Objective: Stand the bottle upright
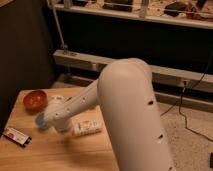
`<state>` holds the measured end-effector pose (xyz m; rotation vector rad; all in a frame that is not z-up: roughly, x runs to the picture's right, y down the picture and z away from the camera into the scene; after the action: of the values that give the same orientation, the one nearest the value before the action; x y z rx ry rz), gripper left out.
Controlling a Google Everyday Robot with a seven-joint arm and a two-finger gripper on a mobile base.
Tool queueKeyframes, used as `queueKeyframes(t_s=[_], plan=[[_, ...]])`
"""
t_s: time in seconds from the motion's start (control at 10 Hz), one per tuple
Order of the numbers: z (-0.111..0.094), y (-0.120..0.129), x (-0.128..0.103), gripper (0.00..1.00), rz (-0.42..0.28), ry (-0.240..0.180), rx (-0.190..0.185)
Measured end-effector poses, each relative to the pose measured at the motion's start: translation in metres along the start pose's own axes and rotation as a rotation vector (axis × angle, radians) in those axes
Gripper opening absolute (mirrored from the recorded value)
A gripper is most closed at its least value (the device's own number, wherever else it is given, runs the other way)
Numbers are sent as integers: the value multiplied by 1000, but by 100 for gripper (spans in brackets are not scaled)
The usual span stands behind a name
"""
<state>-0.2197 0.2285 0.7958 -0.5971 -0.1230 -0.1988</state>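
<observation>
The white bottle lies on its side on the wooden table, its label with dark and reddish print facing up. My arm reaches down and left across the table. My gripper is low over the table at the bottle's left end, largely hidden behind my wrist. Whether it touches the bottle cannot be made out.
A red bowl stands at the table's back left. A small blue end cap sits on the left of my wrist. A flat black-and-white box with red lies near the left edge. The table's right edge drops to the floor.
</observation>
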Motion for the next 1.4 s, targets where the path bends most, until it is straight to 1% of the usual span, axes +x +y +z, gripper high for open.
queueKeyframes(t_s=[0.4, 0.8, 1.4], plan=[[-9, -2, 0, 18, 1, -13, 15], [-23, -6, 0, 18, 3, -33, 38], [-33, -8, 0, 18, 27, -69, 48]])
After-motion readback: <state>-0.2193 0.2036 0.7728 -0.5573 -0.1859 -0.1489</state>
